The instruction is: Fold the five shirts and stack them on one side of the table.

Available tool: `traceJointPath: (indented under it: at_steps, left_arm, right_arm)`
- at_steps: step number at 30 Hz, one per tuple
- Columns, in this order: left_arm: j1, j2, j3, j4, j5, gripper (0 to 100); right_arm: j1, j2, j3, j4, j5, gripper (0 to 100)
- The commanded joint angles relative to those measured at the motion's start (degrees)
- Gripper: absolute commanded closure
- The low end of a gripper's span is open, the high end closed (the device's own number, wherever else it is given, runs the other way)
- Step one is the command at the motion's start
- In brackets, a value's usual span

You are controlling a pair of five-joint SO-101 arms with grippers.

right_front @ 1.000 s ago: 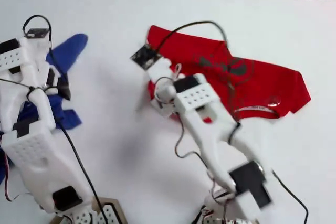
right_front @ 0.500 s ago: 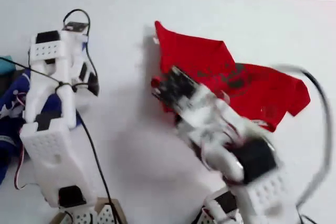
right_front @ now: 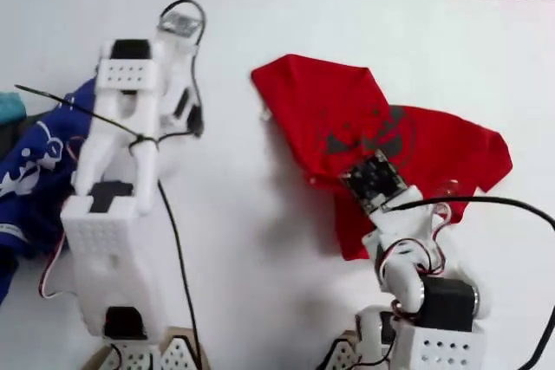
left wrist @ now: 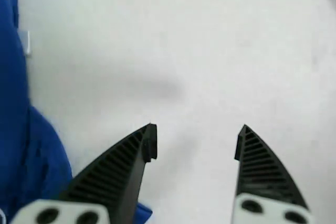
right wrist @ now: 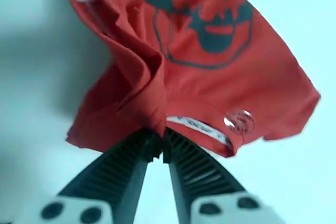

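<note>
The red shirt [right_front: 390,136] lies rumpled on the white counter [right_front: 260,249], its dark printed graphic facing up. One side of it is bunched and folded over onto the printed part, so the cloth makes a raised ridge, and a narrow flap of red trails from the shirt's near edge toward the arm bases.

The right arm [right_front: 425,292] stands at the near side of the red shirt, and its wrist reaches over the shirt's near edge. In the right wrist view the jaws are pressed together on a thick fold of the red shirt [right wrist: 210,51]. They pinch it just beside the collar label and a small round sticker, and the cloth gathers into creases where they bite.

The left arm [right_front: 113,214] stands well to the left of the red shirt, with bare counter between the two. Its jaws are spread wide with nothing between them, and they hang over bare counter. In the left wrist view blue cloth [left wrist: 21,145] sits just beside one finger, and whether the two touch cannot be told.

The blue shirt [right_front: 35,171] is heaped on the far side of the left arm from the red shirt, crumpled, with white print showing. Part of it is hidden under that arm. A small teal thing [right_front: 9,108] sits just beyond the blue shirt, farther again from the red shirt, too cut off to identify.
</note>
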Motion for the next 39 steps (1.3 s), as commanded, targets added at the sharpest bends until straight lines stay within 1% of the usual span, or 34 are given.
traceJointPath:
  at_steps: [1, 6, 8, 11, 13, 15, 17, 20, 24, 26, 28, 30, 32, 34, 39]
  left_arm:
    - [2.37, 0.35, -2.33, -5.71, 0.18, 74]
    - [7.38, 7.74, -6.73, -10.99, -0.53, 74]
    - [10.02, 11.6, -10.86, -11.16, -2.02, 74]
    - [13.19, 17.41, -18.24, -10.64, -2.37, 74]
    - [13.98, 20.75, -23.43, -9.67, -2.2, 74]
    - [14.07, 23.56, -28.26, -8.0, -2.11, 74]
    - [13.71, 26.02, -32.48, -6.15, -2.11, 74]
    - [12.84, 28.75, -38.02, -2.2, -2.11, 74]
    - [10.9, 30.33, -44.35, 4.92, -2.2, 74]
    - [10.11, 30.68, -47.16, 8.7, -2.2, 74]
    - [9.93, 30.68, -49.27, 10.55, -2.2, 74]
    - [10.55, 30.77, -50.86, 10.02, -2.11, 74]
    - [12.13, 30.77, -51.3, 7.21, -2.11, 74]
    - [14.15, 30.86, -51.21, 4.22, -2.11, 74]
    - [19.16, 32.18, -49.71, -0.53, -2.02, 74]
  right_arm:
    - [6.55, -1.98, 0.79, -1.98, 0.62, 97.8]
    - [14.46, -1.98, 1.05, -1.98, 0.88, 97.8]
    - [16.48, -1.98, 1.05, -1.98, 0.88, 97.8]
    - [19.38, -1.98, 0.88, -2.33, 0.44, 97.8]
    - [24.57, -1.98, 0.79, -5.32, -0.26, 97.8]
    - [30.55, -1.89, 0.88, -10.77, -1.41, 97.8]
    - [33.45, -1.8, 1.23, -15.52, -1.49, 97.8]
    - [32.48, -1.01, 4.31, -19.38, -1.49, 97.8]
    - [27.65, 3.82, 8.97, -23.96, -1.85, 97.8]
    - [24.84, 7.16, 8.88, -25.71, -1.85, 97.4]
    - [22.2, 10.68, 7.82, -26.24, -2.02, 97.1]
    - [20.7, 14.55, 6.24, -26.24, -4.66, 93.3]
    - [20.44, 18.33, 4.57, -26.24, -7.74, 86.8]
    - [20.44, 21.49, 3.34, -26.15, -8.7, 81.7]
    - [20.7, 24.92, 1.41, -25.89, -8.88, 83.1]
